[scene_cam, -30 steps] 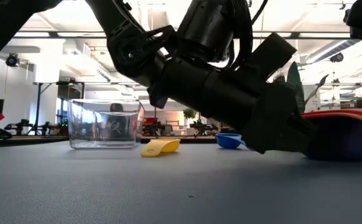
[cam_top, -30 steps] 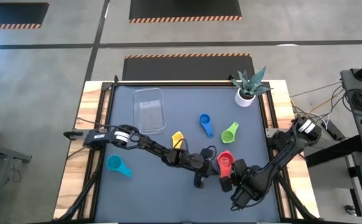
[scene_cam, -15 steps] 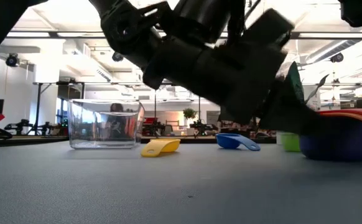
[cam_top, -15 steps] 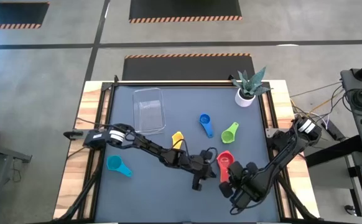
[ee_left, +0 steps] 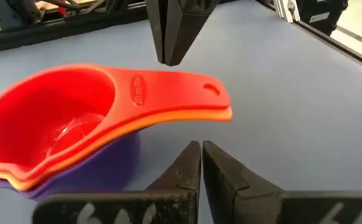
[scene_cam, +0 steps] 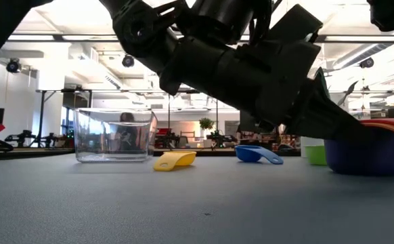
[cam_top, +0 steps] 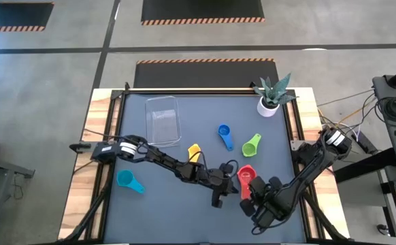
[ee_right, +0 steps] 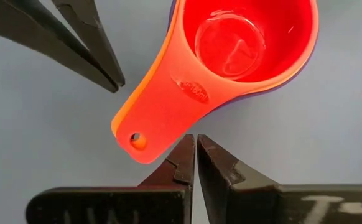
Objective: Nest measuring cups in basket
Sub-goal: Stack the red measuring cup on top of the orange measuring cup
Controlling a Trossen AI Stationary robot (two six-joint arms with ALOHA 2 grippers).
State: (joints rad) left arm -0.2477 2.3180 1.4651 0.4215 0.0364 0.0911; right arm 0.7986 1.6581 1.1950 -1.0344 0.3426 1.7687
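A red cup (ee_left: 56, 118) sits nested in an orange one, and both sit in a purple cup (ee_left: 100, 177). This stack (cam_top: 245, 177) stands on the mat at the near right. My left gripper (ee_left: 201, 163) is shut and hangs a little above the mat, short of the stack's handles. My right gripper (ee_right: 194, 149) is shut too and points down at the handles' free end. Blue (cam_top: 224, 135), green (cam_top: 252, 144), yellow (cam_top: 194, 152) and teal (cam_top: 126, 180) cups lie singly on the mat. The clear basket (cam_top: 162, 121) stands at the far left. My right gripper's shut fingertips (ee_right: 187, 142) stand right at the edge of the red cup's handle (ee_right: 162, 118), near its free end with the hole. They come from above, pointing steeply down. I cannot tell whether they touch it. My left gripper touches nothing.
A white pot with a plant (cam_top: 269, 102) stands at the far right corner. Wooden boards and a metal frame (cam_top: 294, 129) border the mat. The two arms meet closely around the stack at the near right.
My left gripper has risen from the mat beside the stack, staying shut, and no longer hides the blue cup in the low view. My right gripper has rolled about its own axis without shifting place. The stack has stayed where it was.
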